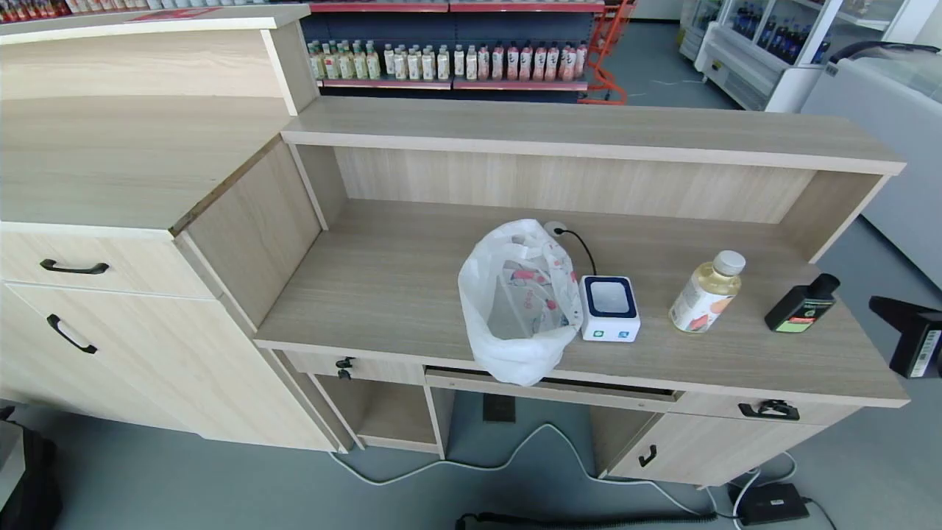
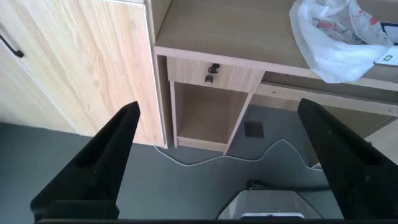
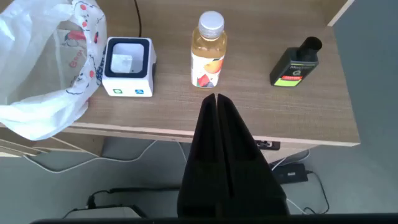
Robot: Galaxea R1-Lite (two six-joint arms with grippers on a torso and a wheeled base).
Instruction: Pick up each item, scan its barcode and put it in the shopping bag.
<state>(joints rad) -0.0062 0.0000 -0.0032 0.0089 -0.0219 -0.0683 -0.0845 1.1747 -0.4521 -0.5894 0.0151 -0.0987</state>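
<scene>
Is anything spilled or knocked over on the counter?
Nothing is spilled or knocked over: the yellow bottle and black bottle both stand upright. Only the shopping bag sags a little over the counter's front edge.

One plastic bag [image 1: 519, 302] lies at the centre of the head view, one scanner [image 1: 609, 308] just right of it. Farther right are two bottles: one pale bottle [image 1: 706, 293] and one black bottle [image 1: 802, 303]. One desk [image 1: 397, 294] bears all four.

Head view: high, looked forward and down over the whole counter [image 1: 383, 294]. Left wrist view: low, before the counter's front-left corner, facing it. Right wrist view: nearer, above the front edge. All three shared the shopping bag [image 1: 515, 302].
</scene>
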